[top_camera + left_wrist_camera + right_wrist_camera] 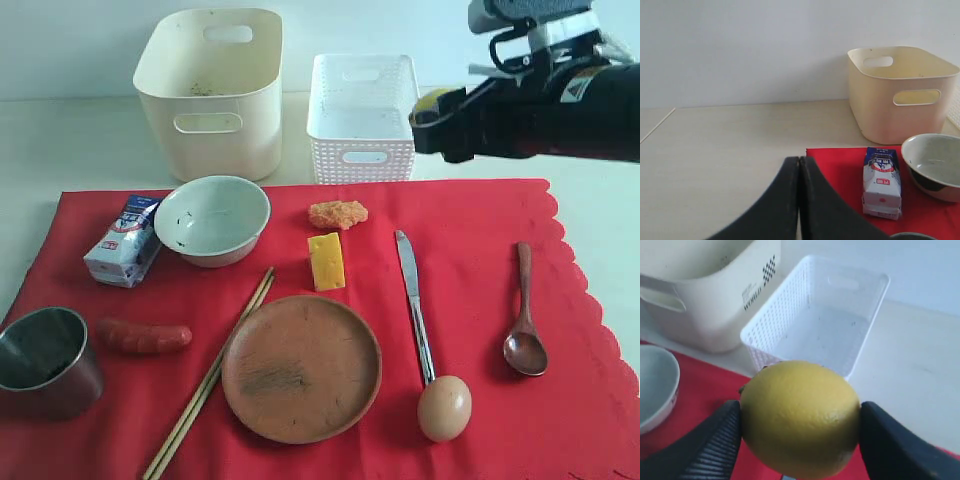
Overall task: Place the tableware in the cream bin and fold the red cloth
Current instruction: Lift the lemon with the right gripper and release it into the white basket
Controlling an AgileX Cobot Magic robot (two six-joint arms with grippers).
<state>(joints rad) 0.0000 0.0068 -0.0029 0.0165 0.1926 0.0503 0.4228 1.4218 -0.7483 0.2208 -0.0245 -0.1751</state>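
The red cloth (470,260) lies flat with the tableware on it: a pale bowl (212,218), steel cup (45,360), brown wooden plate (301,367), chopsticks (210,375), knife (414,305) and dark spoon (524,325). Behind the cloth stands the cream bin (212,90), with no tableware showing inside. My right gripper (435,115) hovers beside the white basket's right rim, shut on a yellow lemon (800,417). In the left wrist view my left gripper (799,165) is shut on nothing, well above the bare table at the cloth's corner (840,165); the exterior view does not show it.
A white lattice basket (362,118) stands right of the bin. On the cloth also lie a milk carton (123,240), a sausage (145,336), a cheese wedge (326,261), an orange fried piece (338,214) and an egg (444,407).
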